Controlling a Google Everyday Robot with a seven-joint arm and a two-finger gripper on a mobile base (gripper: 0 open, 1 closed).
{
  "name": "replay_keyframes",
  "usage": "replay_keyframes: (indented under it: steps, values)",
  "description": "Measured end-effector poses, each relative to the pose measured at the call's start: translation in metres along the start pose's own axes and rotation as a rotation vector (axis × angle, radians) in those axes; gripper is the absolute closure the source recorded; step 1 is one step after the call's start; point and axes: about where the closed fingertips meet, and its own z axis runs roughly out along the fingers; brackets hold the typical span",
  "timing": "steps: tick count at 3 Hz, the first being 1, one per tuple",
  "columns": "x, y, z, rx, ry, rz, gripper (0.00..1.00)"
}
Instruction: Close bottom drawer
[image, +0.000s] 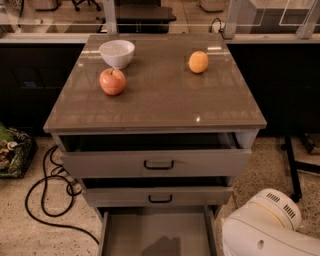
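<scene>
The bottom drawer (157, 232) is pulled far out at the foot of the grey cabinet. Its plain grey tray is empty, and its front and handle are cut off by the lower edge of the view. My gripper is out of view. Only a white rounded arm housing (262, 227) shows at the bottom right, just right of the drawer's right side.
The middle drawer (157, 196) and the top drawer (157, 162) both stand a little open. On the cabinet top (160, 100) are a white bowl (117, 52), a red apple (112, 81) and an orange (198, 62). A black cable (47, 200) lies on the floor at the left.
</scene>
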Motion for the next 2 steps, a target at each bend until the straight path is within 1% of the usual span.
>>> replay_keyframes:
  steps: [1, 2]
  values:
    - [0.033, 0.011, 0.012, -0.014, 0.098, -0.035, 0.0]
    - [0.057, 0.019, 0.026, -0.019, 0.103, -0.022, 0.0]
